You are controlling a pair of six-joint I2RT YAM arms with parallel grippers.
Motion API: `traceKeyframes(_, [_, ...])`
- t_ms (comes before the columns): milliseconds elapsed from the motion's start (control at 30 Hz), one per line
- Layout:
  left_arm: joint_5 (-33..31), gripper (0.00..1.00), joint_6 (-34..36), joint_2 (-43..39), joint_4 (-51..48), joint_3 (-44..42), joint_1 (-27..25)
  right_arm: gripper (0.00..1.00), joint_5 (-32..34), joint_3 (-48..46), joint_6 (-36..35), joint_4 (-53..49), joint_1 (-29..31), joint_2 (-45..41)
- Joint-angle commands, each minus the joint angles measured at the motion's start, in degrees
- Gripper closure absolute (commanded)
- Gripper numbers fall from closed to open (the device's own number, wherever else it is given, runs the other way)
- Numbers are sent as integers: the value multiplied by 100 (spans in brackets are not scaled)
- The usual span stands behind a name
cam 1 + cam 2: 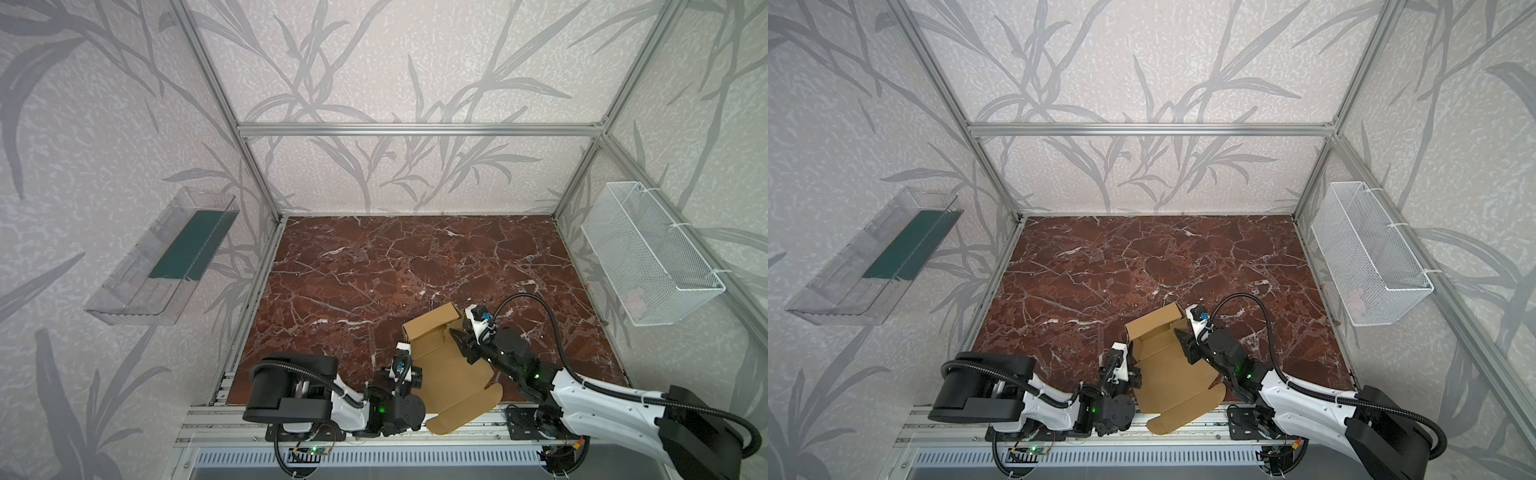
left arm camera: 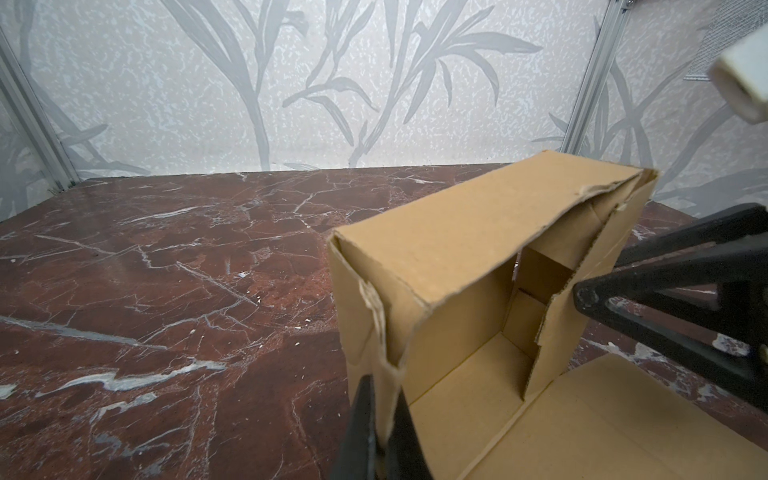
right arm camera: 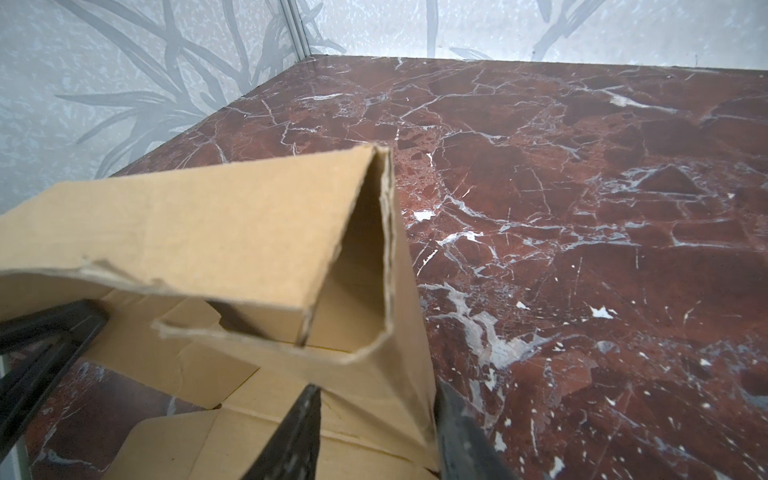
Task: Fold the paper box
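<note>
We hold the half-folded paper box (image 1: 449,370) by one side.
Our left gripper (image 2: 382,392) pinches its left wall; our right gripper (image 3: 378,390) is still open around the right wall.

We're looking into a cell of pale walls (image 1: 374,62) printed with grey leaves, aluminium frame (image 1: 415,129) bracing them, veined red-brown marble tabletop (image 1: 374,257) below, clear tray (image 1: 133,291) hung left, white wire basket (image 1: 640,257) right

one paper box (image 1: 449,374), two tools (image 1: 415,372) (image 1: 457,338), one basket (image 1: 648,257)
</note>
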Motion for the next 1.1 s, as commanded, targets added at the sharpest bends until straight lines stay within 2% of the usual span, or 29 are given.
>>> traceKeyframes(0, [192,100,-503,-158,-868,124,-22,58,-139,-48,53,358,-70,153])
traceKeyframes(100, [204,100,-786,-299,-1474,248,30,60,-237,-49,88,516,-101,313])
traceKeyframes(433, [202,100,-1402,-690,-2443,284,136,62,-151,-161,197,964,-127,533])
traceKeyframes(667, [293,100,-1378,-591,-2481,349,136,59,-219,-84,251,1211,-153,874])
traceKeyframes(767, [353,100,-1361,-591,-2489,344,140,56,-206,-112,255,1482,-205,857])
traceKeyframes(900, [397,100,-1360,-605,-2502,315,138,52,-197,-49,222,1337,-306,772])
traceKeyframes(1067, [464,100,-1200,-575,-2475,384,146,49,-464,-11,323,1543,-520,966])
